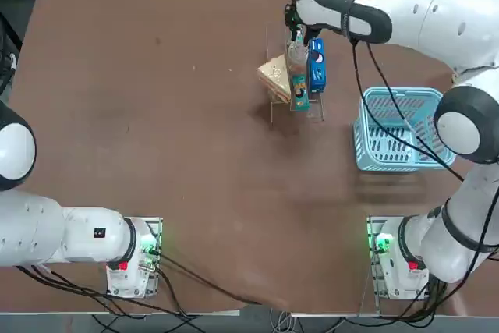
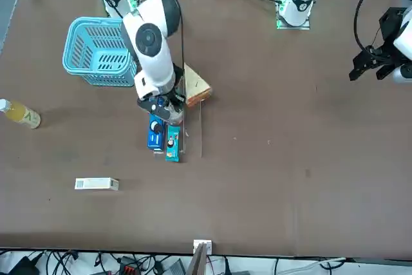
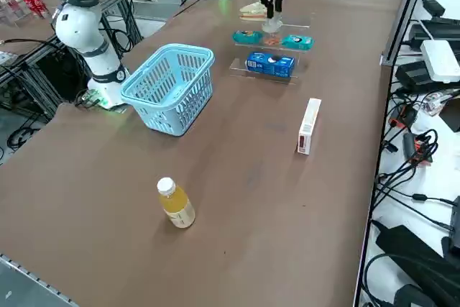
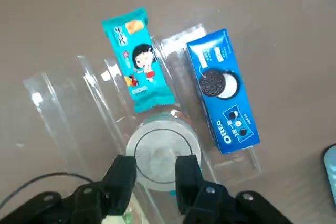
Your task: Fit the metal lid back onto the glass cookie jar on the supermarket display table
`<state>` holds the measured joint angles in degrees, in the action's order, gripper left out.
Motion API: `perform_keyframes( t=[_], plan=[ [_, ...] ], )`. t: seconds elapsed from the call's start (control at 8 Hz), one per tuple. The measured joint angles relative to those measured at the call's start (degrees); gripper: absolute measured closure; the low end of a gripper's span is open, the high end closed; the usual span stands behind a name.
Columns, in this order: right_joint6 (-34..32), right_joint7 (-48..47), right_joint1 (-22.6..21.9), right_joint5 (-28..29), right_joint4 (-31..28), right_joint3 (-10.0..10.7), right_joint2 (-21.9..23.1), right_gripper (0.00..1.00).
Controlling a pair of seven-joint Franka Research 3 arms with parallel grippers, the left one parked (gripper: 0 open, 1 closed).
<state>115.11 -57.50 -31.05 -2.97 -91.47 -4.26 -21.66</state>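
Metal lid (image 4: 163, 153), round, flat and silvery, between the parted black fingers of the right claw (image 4: 156, 169).

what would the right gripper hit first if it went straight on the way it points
Probably the round silver-grey metal lid, which shows between the open fingers of the right gripper; how far below is unclear.

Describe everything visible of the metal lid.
The metal lid is a flat, round, silver-grey disc, metallic-looking, with a thin circle marked inside its edge. It lies over the glass jar; how firmly it sits cannot be told. The right gripper is at it, open fingers overlapping it in view; contact is unclear.
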Motion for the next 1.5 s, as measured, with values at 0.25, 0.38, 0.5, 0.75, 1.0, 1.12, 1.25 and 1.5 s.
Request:
perform_keyframes(
  t=[0.25, 0.38, 0.5, 0.75, 1.0, 1.12, 1.25, 1.5],
  plan=[
    [-2.7, 0.2, 1.5, -0.2, 0.0, 0.4, 3.3, 0.51],
    [-4.5, 1.0, 3.0, -0.4, 0.1, 0.5, 5.2, 0.51],
    [-7.1, 3.2, 5.2, -0.5, 0.1, 0.6, 7.4, 0.51],
    [-14.6, 13.8, 11.7, -0.6, 0.2, 0.8, 12.4, 0.43],
    [-22.0, 25.9, 17.9, -0.6, 0.2, 1.0, 16.9, 0.19],
    [-24.7, 30.4, 20.3, -0.6, 0.6, 1.1, 18.6, 0.02],
    [-27.3, 35.0, 22.6, -0.6, 1.5, 1.2, 19.7, 0.00],
    [-32.4, 43.3, 26.4, -0.6, 5.5, 1.6, 20.3, 0.00]
  ],
)
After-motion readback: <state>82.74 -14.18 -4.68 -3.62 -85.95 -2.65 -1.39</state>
